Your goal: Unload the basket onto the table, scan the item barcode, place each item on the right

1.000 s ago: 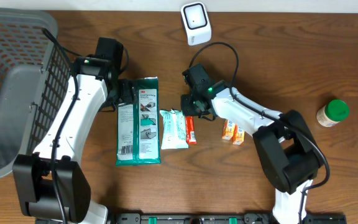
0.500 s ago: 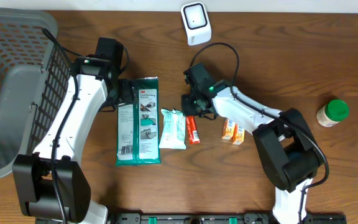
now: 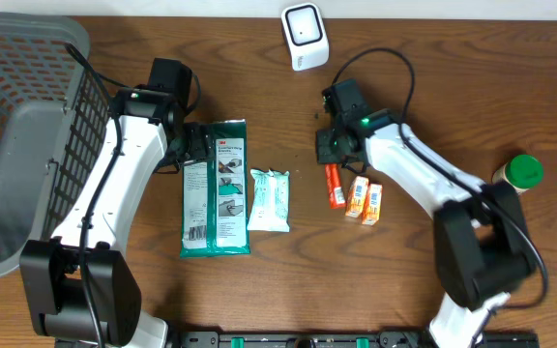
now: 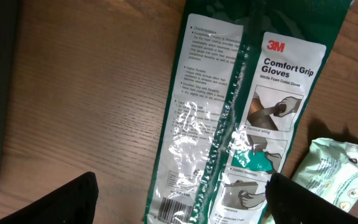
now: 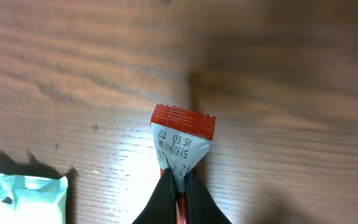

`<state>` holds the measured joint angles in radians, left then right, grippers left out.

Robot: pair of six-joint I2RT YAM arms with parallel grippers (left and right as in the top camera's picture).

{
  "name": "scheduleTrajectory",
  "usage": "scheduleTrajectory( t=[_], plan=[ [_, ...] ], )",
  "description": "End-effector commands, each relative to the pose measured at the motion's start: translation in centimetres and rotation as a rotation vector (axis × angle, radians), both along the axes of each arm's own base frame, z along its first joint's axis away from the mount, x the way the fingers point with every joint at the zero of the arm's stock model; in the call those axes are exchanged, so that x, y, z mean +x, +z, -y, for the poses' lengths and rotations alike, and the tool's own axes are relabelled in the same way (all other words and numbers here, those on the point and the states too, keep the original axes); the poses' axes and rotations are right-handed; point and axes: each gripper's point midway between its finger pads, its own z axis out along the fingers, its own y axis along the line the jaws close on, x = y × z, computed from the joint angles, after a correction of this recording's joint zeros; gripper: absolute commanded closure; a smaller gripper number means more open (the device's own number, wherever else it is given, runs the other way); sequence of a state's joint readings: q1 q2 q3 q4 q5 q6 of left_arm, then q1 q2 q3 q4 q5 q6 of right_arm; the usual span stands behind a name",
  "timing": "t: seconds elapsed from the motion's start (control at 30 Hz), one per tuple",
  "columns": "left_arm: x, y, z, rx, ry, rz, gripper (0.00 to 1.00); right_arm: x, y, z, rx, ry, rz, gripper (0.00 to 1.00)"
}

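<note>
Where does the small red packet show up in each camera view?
Overhead: red packet right of centre, just left of the orange boxes.
Left wrist: not in it.
Right wrist: bottom centre, pinched in the right gripper.
Shared landmark: the pale green pouch, centre in overhead, right edge in left wrist, bottom-left corner in right wrist.

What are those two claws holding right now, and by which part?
The right claw pinches the red snack packet by one end; the left claw holds nothing.
</note>
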<state>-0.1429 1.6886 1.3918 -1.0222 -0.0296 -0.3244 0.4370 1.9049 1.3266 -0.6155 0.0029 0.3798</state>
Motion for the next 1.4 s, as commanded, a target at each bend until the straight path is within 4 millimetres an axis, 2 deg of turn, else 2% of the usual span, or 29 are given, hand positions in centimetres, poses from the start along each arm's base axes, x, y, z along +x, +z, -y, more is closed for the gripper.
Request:
scheduleTrajectory(
  t=[0.0,0.3,0.43,0.53,0.63,0.8,1.1,1.2,1.37],
  plan=[
    [0.3,0.5,-0.2,0.007,0.002,0.013,0.13,1.1,3.6,2.1,-0.154,-0.051,0.153,0.99],
    [0.3,0.5,-0.2,0.007,0.002,0.013,0.13,1.2,4.7,1.2,-0.374,-0.145,0.329,0.99],
    [0.3,0.5,-0.2,0.007,0.002,0.013,0.13,1.0,6.3,0.5,-0.519,-0.174,0.470,0.99],
    [0.3,0.5,-0.2,0.007,0.002,0.013,0.13,0.7,7.2,-0.6,-0.584,-0.174,0.554,0.99],
    [0.3,0.5,-0.2,0.007,0.002,0.013,0.13,0.6,7.2,-2.0,-0.608,-0.158,0.604,0.99],
    [0.3,0.5,-0.2,0.007,0.002,0.013,0.13,1.0,6.1,-3.8,-0.740,-0.085,0.682,0.99],
    [0.3,0.5,-0.2,0.007,0.002,0.013,0.13,1.2,2.0,-4.2,-0.834,-0.027,0.659,0.99],
    [0.3,0.5,-0.2,0.007,0.002,0.013,0.13,1.1,0.8,-4.8,-0.797,0.004,0.626,0.99],
    [0.3,0.5,-0.2,0.007,0.002,0.013,0.13,0.6,-2.1,-8.0,-0.585,0.109,0.522,0.99]
  ],
)
